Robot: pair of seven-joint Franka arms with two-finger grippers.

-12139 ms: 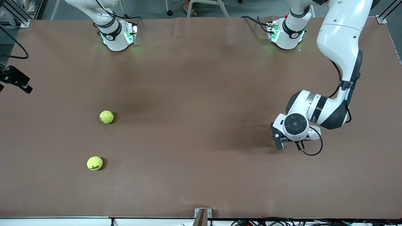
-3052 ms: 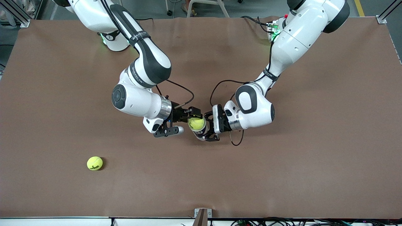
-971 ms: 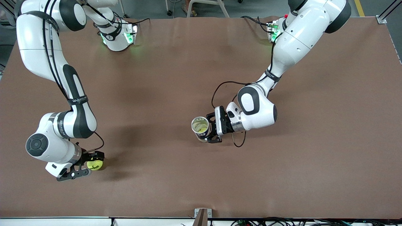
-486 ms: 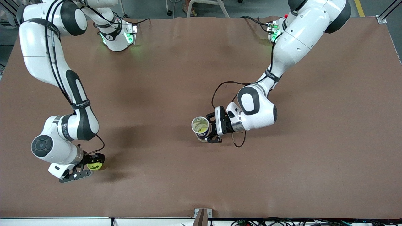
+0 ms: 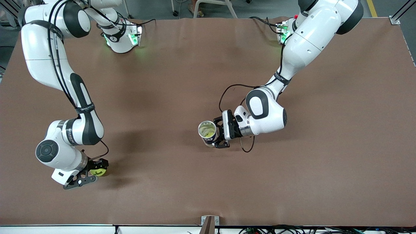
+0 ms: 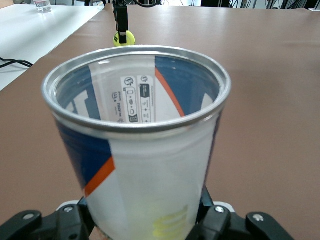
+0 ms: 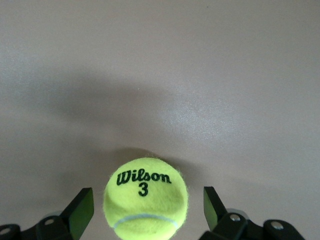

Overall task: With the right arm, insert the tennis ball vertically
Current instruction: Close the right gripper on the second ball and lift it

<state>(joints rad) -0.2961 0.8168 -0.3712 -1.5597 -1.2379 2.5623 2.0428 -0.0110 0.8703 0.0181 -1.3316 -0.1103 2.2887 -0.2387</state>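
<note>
Front view: on the brown bench (image 5: 208, 188), the right gripper (image 5: 92, 174) sits low around a tennis ball (image 5: 98, 171) near the bench edge closest to the camera, at the right arm's end. The left gripper (image 5: 217, 133) clamps an upright can (image 5: 207, 132) mid-bench.

Left wrist view: the can (image 6: 145, 150) stands open-topped, another ball visible through its clear wall.

Right wrist view: both fingers (image 7: 80, 210) stand apart from the Wilson ball (image 7: 145, 198), jaws open.

Brown table (image 5: 201, 65), grey floor (image 5: 156, 8) past it, white frame legs (image 5: 214, 5), even overhead light
</note>
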